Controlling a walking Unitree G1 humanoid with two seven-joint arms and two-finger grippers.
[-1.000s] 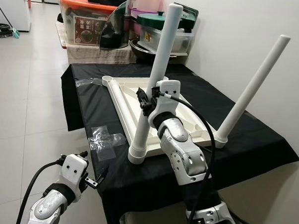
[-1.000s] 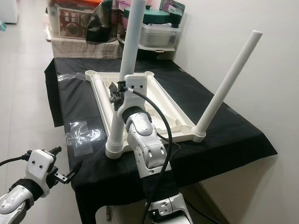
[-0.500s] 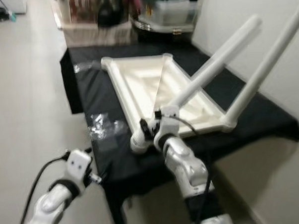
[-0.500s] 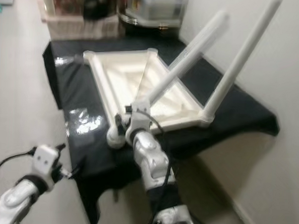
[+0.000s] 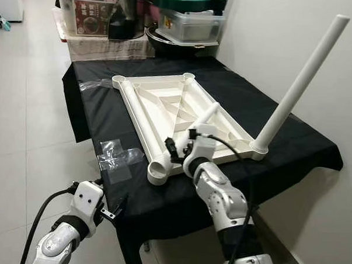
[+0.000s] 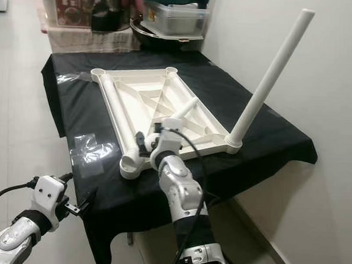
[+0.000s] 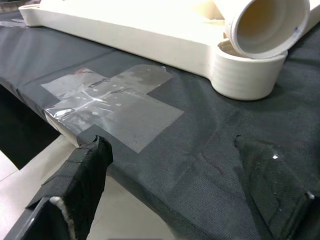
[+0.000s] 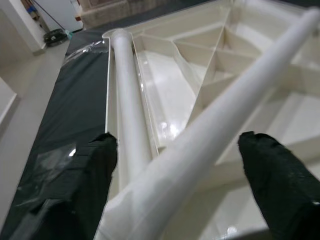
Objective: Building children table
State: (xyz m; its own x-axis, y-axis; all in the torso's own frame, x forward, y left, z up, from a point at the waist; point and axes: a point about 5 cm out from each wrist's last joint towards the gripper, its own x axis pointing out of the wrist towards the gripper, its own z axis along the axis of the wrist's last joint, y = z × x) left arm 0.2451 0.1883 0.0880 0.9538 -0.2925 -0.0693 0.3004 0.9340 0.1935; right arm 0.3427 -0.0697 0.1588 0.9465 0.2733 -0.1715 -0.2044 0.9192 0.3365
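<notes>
I am working at the leg-fitting step of the children's table. The white tabletop (image 5: 165,105) lies upside down on the surface (image 5: 241,100) covered in black cloth, ribs facing up. My right gripper (image 5: 187,145) is at the near edge of the tabletop, and my right fingers (image 8: 272,177) stand apart on either side of a loose white leg (image 8: 220,120); whether they actually press on it I cannot tell. That leg lies tilted low across the ribbed underside, its hollow end (image 7: 265,22) resting over the near-left corner socket (image 5: 158,173) but not seated upright in it.

My left gripper (image 5: 115,208) hangs low, just off the near-left edge of the surface, its fingers (image 7: 82,172) spread and holding nothing, facing a patch of clear tape (image 7: 112,100) stuck on the cloth.

By my count: one leg (image 5: 298,85) stands fitted in the near-right corner, one is at my right fingers, a third lies on the tabletop, and four corner sockets exist, so one leg remains unaccounted for. The third leg lies along the tabletop's left side.

Next, I judge, I must raise the loose leg upright, centre its end over the socket, and push or twist it home without shoving the tabletop.
</notes>
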